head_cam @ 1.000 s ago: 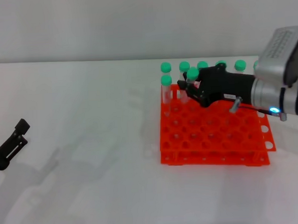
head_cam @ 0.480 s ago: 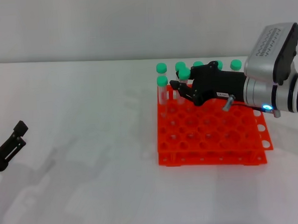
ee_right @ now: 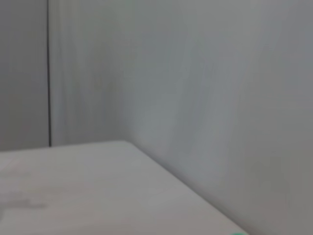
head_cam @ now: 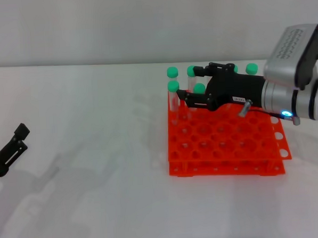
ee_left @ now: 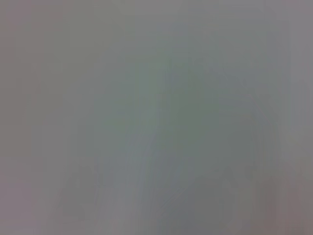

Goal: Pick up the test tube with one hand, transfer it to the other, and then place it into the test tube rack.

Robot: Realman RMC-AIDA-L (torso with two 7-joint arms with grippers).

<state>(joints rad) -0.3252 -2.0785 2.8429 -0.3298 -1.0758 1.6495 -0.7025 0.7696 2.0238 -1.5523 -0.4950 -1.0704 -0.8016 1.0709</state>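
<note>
- The worktop [head_cam: 97, 154] is a plain white surface that meets a pale grey wall [head_cam: 117, 25] behind it; my right wrist view shows that same white edge against a bare wall.
- The test tube rack [head_cam: 227, 142] sits on the worktop's right half, bright orange, with green-capped tubes [head_cam: 173, 86] standing along its far rows.
- My right tool [head_cam: 192, 85] reaches over the rack's far left part, its fingers spread wide.
- The test tube [head_cam: 199, 88] stands in a rack hole between those spread fingers; I cannot tell whether either finger touches it.
- My left tool [head_cam: 11, 148] hovers at the worktop's left edge, well apart from the rack, fingers open and holding nothing.
- My left wrist view shows only a featureless grey blur.
</note>
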